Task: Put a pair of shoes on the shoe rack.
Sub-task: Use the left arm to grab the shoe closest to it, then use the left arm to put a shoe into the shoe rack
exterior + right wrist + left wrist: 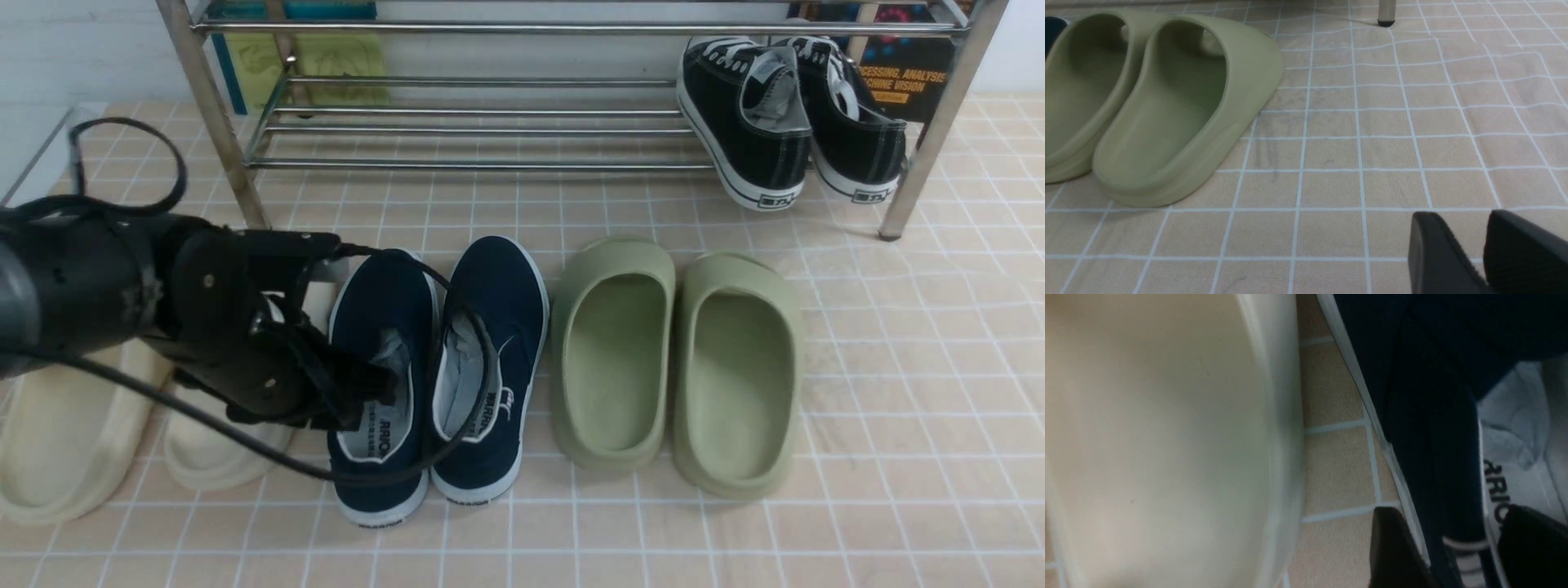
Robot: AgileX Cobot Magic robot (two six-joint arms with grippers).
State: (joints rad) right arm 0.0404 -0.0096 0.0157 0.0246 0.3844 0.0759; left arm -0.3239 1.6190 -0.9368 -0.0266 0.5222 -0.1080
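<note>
Two navy slip-on shoes stand side by side on the tiled floor, heels toward me: the left shoe [384, 310] and the right shoe [498, 302]. My left gripper [374, 384] is down at the left shoe's heel. In the left wrist view the left gripper [1449, 516] is open and straddles the left shoe's [1433, 428] outer side wall, one finger on the floor side and one over the grey-white lining. The chrome shoe rack [473, 131] stands behind. My right gripper [1470, 228] is part open and empty, low over bare tiles, and is out of the front view.
Black lace-up sneakers [747, 114] sit on the rack's lower shelf at the right. Olive slides [612, 351] lie right of the navy pair; both show in the right wrist view [1180, 106]. Cream slides [65, 441] lie under my left arm; one is close beside the left gripper [1159, 437]. A rack leg [1386, 12] stands ahead of the right gripper.
</note>
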